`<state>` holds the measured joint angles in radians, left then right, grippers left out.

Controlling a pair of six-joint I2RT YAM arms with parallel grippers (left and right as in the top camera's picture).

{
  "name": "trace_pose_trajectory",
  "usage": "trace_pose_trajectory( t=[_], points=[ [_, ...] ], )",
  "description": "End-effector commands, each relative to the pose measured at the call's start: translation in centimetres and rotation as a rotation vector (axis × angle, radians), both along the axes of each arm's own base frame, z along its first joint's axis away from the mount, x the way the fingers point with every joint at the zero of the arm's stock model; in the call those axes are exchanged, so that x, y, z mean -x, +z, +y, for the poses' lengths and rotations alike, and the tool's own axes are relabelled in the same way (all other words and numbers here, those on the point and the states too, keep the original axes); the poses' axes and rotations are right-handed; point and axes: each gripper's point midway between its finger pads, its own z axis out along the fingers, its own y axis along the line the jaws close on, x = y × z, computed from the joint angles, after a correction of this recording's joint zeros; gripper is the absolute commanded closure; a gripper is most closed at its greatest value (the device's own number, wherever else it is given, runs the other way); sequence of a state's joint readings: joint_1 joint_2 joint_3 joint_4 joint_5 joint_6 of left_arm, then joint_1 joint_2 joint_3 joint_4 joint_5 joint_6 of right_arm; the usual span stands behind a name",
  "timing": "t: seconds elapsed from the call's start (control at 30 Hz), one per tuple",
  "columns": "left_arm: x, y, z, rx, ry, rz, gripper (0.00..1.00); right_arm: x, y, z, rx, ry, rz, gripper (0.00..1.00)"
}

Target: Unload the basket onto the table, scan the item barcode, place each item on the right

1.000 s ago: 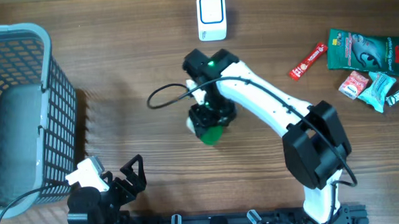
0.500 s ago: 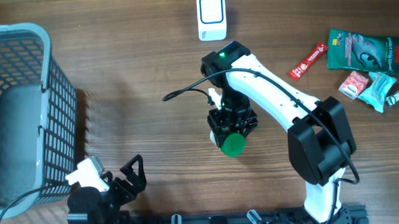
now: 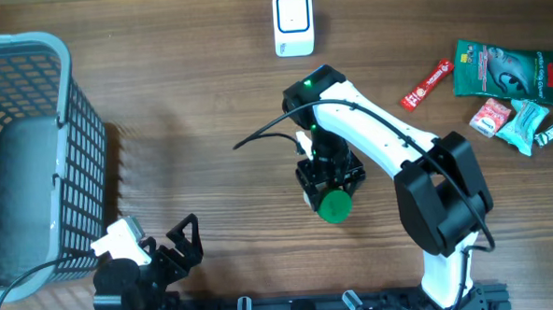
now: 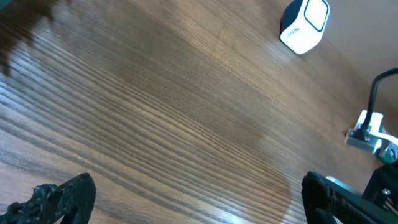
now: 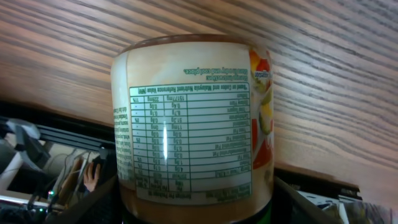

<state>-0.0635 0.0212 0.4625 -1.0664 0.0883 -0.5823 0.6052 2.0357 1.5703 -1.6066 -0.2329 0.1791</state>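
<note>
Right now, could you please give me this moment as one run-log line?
right gripper: shut on jar, nutrition label toward wrist camera | left gripper: open, empty | scanner: on table, apart from jar

Tabletop item counts, eight loose things plus two grippers.
1 green-lidded jar (image 3: 333, 207) in the right gripper (image 3: 329, 185); 1 white barcode scanner (image 3: 292, 23) beyond it; 1 grey mesh basket (image 3: 89, 154) far to its left, just past the left gripper (image 3: 154, 244); off to its right 1 red stick sachet (image 3: 427, 84), 1 green pouch (image 3: 511, 68), 3 small packets (image 3: 491, 118) bunched together, one cut by the frame edge.
</note>
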Motion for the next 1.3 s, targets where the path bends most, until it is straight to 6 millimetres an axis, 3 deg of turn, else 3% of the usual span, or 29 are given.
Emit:
trace_pose_trajectory(
  t=[0.0,0.13,0.2,0.4,0.57,0.63,0.73,0.8,0.87,0.97,1.07,1.1,1.13,1.17,1.2,1.27],
  points=[
    [-0.1,-0.1,0.0,0.004,0.003,0.000,0.00,0.1,-1.0,-0.5,0.022,0.020,0.036,0.33],
    [-0.1,-0.1,0.0,0.004,0.003,0.000,0.00,-0.2,-1.8,-0.9,0.033,0.000,0.066,0.13],
    [-0.1,-0.1,0.0,0.004,0.003,0.000,0.00,-1.2,-1.3,-0.5,-0.009,-0.042,0.053,0.12],
    [-0.1,-0.1,0.0,0.004,0.003,0.000,0.00,-8.5,3.0,1.3,-0.186,-0.162,-0.150,0.01],
    [-0.1,-0.1,0.0,0.004,0.003,0.000,0.00,-11.3,6.1,2.5,-0.281,-0.187,-0.259,0.00],
    [-0.1,-0.1,0.0,0.004,0.003,0.000,0.00,-11.3,6.1,2.4,-0.213,-0.316,-0.255,0.00],
    [-0.1,-0.1,0.0,0.004,0.003,0.000,0.00,-12.7,5.2,-0.3,0.138,-0.634,-0.409,0.00],
    [-0.1,-0.1,0.0,0.004,0.003,0.000,0.00,-13.5,5.2,0.3,0.189,-0.746,-0.482,0.00],
    [-0.1,-0.1,0.0,0.004,0.003,0.000,0.00,-13.3,7.0,0.8,0.156,-0.753,-0.537,0.00],
    [-0.1,-0.1,0.0,0.004,0.003,0.000,0.00,-12.2,11.9,-1.7,0.154,-0.752,-0.667,0.01],
    [-0.1,-0.1,0.0,0.004,0.003,0.000,0.00,-9.9,19.9,-4.0,-0.016,-0.765,-0.856,0.00],
    [-0.1,-0.1,0.0,0.004,0.003,0.000,0.00,-8.7,22.9,-6.0,-0.040,-0.800,-0.963,0.00],
    [-0.1,-0.1,0.0,0.004,0.003,0.000,0.00,-8.0,23.7,-7.0,-0.037,-0.835,-1.003,0.00],
    [-0.1,-0.1,0.0,0.004,0.003,0.000,0.00,-6.6,23.5,-8.0,-0.024,-0.928,-0.999,0.00],
    [-0.1,-0.1,0.0,0.004,0.003,0.000,0.00,-5.4,21.9,-8.8,0.022,-1.027,-0.961,0.00],
    [-0.1,-0.1,0.0,0.004,0.003,0.000,0.00,-2.8,15.0,-9.6,0.226,-1.311,-0.802,0.00]
  ],
)
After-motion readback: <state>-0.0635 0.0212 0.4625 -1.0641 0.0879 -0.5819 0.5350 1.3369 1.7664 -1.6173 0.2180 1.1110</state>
